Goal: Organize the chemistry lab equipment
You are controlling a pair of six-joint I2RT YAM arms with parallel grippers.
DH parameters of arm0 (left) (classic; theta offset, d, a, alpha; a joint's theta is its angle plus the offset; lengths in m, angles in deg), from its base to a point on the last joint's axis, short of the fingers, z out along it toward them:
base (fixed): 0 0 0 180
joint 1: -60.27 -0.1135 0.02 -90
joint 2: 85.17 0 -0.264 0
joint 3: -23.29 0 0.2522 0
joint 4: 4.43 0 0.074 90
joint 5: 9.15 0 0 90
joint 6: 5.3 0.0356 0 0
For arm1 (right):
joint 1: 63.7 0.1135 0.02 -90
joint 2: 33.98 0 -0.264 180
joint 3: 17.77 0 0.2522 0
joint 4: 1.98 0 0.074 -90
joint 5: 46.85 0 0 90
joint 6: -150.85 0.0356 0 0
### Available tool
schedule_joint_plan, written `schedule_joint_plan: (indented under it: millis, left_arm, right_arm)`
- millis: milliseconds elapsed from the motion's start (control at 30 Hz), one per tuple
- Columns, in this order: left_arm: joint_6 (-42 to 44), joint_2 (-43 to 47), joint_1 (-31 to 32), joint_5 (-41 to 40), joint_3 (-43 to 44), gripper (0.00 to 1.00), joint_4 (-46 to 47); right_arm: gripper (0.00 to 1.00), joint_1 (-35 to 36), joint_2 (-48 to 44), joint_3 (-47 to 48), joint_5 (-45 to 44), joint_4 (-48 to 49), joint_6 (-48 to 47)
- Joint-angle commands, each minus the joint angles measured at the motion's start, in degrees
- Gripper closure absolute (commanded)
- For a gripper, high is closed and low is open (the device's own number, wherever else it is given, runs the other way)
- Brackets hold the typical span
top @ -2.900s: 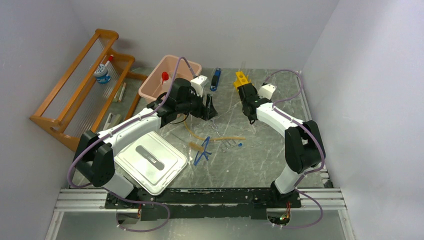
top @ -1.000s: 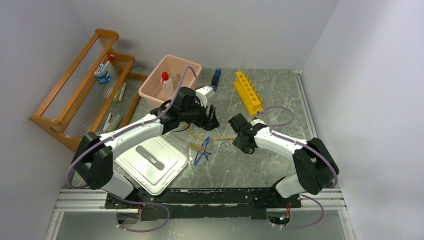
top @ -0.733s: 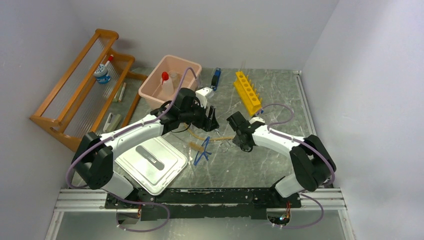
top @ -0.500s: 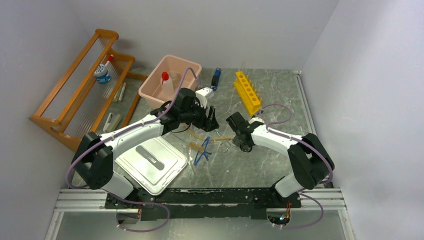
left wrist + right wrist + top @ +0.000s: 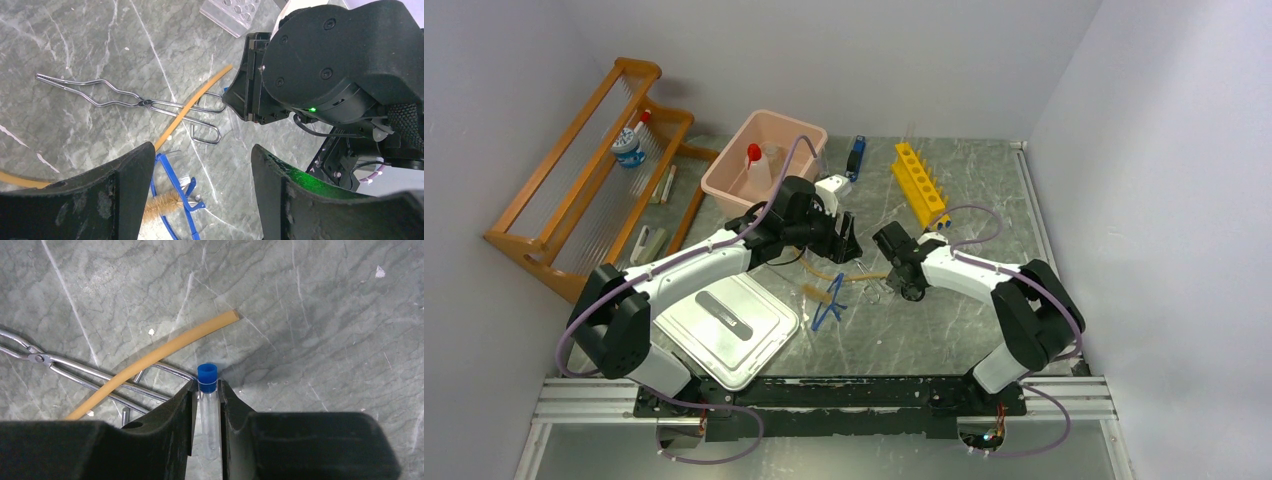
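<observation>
Illumination is bright, even and diffuse in all views. Shadows on the desk [image 5: 944, 320] are faint and soft-edged. Wrist views render the near jaws slightly soft.

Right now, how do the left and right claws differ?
The left claw stands wide open and empty; the right claw is closed on a blue-capped clear tube. The left claw hangs over the blue plastic tongs; the right claw sits beside the end of the tan rubber hose. Both are black.
</observation>
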Motion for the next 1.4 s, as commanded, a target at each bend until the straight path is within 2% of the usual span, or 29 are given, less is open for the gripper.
schedule_joint_plan:
  millis: [0,133,333,567,733,900,1000,1267,1300,1367]
  left_arm:
    - [-0.66,0.28,0.10,0.78,-0.16,0.26,1.71]
    - [-0.58,0.10,0.11,1.76,0.06,0.25,1.74]
    - [-1.95,-0.75,0.06,4.30,0.14,0.23,3.19]
    - [-6.47,-3.85,0.10,11.65,0.60,0.21,7.16]
    - [-9.69,-7.74,0.19,18.78,0.98,0.27,11.01]
    - [-10.92,-9.50,0.19,20.82,1.23,0.33,12.96]
    - [-11.94,-10.05,0.13,21.66,0.92,0.41,14.90]
    - [-12.29,-10.72,0.19,21.64,0.43,0.77,16.59]
    - [-11.80,-10.60,0.12,21.45,0.43,0.83,16.43]
    - [-9.91,-10.23,0.19,21.06,0.58,0.94,15.59]
  right_arm:
    - [0.78,0.19,1.63,-0.05,-0.94,-1.42,-0.65]
    - [0.84,0.15,-0.78,1.18,-2.66,-2.68,-2.13]
    - [0.84,-0.01,-9.05,3.12,-4.92,-3.21,-5.54]
    - [0.84,-0.86,-19.42,2.73,0.82,4.71,-8.15]
    - [0.84,-1.42,-23.59,2.86,5.40,10.61,-7.91]
    - [0.83,-1.55,-24.40,2.80,8.46,12.79,-7.32]
    - [0.83,-1.69,-24.56,2.13,10.11,14.14,-6.96]
    - [0.82,-1.96,-24.39,1.37,11.82,14.85,-6.86]
    - [0.81,-2.08,-24.39,1.43,11.77,14.47,-6.99]
    - [0.72,-2.43,-24.26,2.22,11.34,12.34,-7.12]
